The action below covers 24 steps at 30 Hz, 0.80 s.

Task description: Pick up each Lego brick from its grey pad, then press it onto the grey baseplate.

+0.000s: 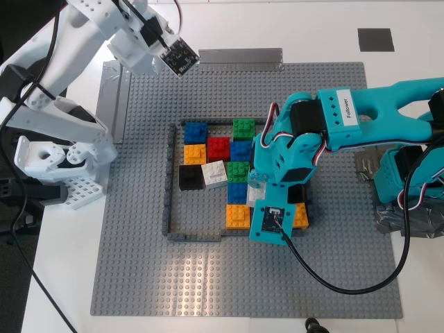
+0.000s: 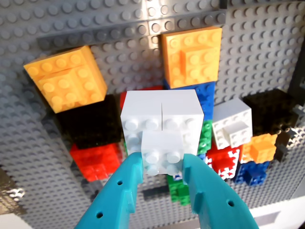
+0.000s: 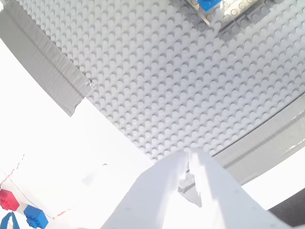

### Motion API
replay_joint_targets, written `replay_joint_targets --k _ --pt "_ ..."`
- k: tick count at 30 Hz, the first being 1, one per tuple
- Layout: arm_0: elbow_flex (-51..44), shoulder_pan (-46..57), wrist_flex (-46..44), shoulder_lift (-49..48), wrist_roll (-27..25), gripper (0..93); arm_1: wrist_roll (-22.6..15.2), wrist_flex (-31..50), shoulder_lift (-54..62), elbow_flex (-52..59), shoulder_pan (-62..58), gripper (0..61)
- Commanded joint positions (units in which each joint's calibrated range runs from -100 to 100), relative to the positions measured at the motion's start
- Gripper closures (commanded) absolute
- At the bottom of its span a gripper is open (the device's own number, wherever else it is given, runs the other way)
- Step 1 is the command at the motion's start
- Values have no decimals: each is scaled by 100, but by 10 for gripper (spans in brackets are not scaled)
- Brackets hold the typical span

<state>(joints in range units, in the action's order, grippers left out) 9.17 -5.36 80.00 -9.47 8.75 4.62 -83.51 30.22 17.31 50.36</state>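
Holding a small white brick (image 2: 162,155) between its teal jaws, my first gripper (image 2: 162,174) hovers over the cluster of coloured bricks inside the dark frame (image 1: 168,180) on the grey baseplate (image 1: 139,263). The jaws are closed only to the brick's width, pads on two opposite side walls, studs facing up toward the gripper. Directly beneath it sits a larger white block (image 2: 159,119), part of the held piece and lifted with it.

Judgement on handling: hard, light, rigid plastic with smooth slippery sides. It won't deform, so a grip on the flat walls, square and centred, is best. Any tilt and the studs won't seat when pressed.

My second gripper (image 3: 190,167) looks closed, white fingertips meeting with nothing between them, hanging above the baseplate's edge near a silver tape strip (image 3: 43,62). In the exterior view it sits at the upper left, well apart from the bricks.

One dark pad (image 1: 375,39) lies bare at the exterior view's upper right.
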Motion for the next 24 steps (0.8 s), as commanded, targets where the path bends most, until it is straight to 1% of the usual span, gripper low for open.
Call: replay_joint_targets --k 1,6,10,14,17,22,24 --pt "-37 -98 47 -66 -8 927 146 182 136 -444 582 612" --pt "-37 -294 283 -66 -4 927 190 165 -319 -851 843 613" --pt "-37 -439 454 -23 1 927 166 141 -816 -1266 807 613" --pt "-28 -534 462 -23 1 927 -117 312 -1065 -1483 727 613" --pt "-28 -686 462 -15 6 927 -235 458 -1237 -1654 655 613" --pt "-28 -860 487 -6 6 927 -215 19 -1907 -2566 720 613" --pt "-28 -831 454 3 6 927 -249 -388 -2404 -3225 763 613"
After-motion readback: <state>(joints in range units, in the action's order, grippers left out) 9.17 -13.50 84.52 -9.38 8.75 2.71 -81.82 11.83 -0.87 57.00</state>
